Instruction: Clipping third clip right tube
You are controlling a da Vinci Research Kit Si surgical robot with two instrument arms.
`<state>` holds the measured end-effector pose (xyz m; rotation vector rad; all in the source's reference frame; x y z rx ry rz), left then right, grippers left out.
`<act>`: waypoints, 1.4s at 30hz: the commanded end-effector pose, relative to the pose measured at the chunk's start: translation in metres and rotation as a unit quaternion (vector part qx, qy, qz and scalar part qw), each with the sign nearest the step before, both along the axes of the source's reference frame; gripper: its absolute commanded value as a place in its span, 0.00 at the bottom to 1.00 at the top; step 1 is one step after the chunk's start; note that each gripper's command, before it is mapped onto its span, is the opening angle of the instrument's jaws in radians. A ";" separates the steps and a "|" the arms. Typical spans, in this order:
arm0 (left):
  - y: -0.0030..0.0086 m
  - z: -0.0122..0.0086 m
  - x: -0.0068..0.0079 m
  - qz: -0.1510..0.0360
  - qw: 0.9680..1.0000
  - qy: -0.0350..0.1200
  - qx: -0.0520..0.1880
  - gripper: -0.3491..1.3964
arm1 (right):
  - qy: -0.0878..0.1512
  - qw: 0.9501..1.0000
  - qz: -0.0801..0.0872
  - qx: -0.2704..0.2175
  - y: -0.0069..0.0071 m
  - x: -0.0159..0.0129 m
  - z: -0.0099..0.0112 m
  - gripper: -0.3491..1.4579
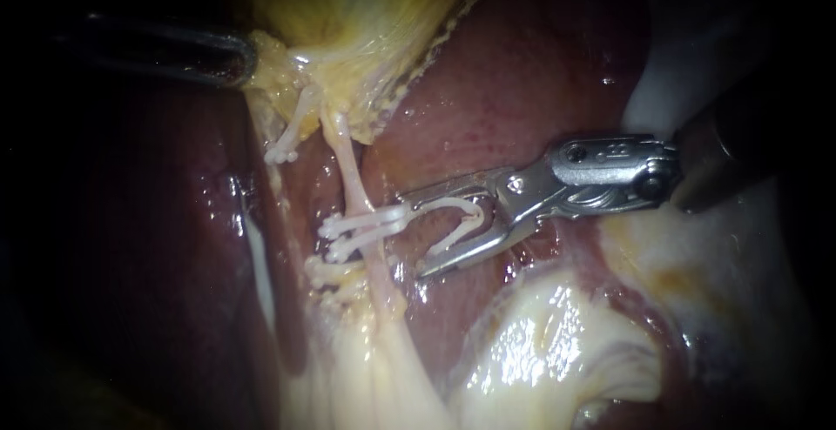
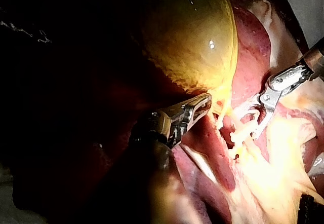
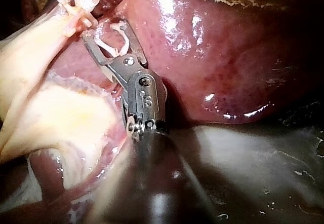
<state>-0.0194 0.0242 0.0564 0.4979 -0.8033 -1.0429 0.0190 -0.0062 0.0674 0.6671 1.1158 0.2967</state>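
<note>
Right instrument (image 1: 411,232), nearest the lens, its jaws spread yet holding an open clip (image 1: 466,217) seated against both, over the liver (image 1: 522,90). The right tube (image 1: 351,169) lies just ahead of the jaw tips, not between them, bearing set clips (image 1: 361,225) beside the upper tip. Left instrument (image 1: 239,57) lies well beyond, at the gallbladder (image 1: 348,12); its grip cannot be told
</note>
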 end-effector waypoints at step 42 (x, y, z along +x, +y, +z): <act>-0.0003 0.0008 -0.0002 0.000 1.000 0.001 -0.002 0.00 | -0.052 0.983 0.047 0.170 0.0047 0.0023 -0.0116 0.47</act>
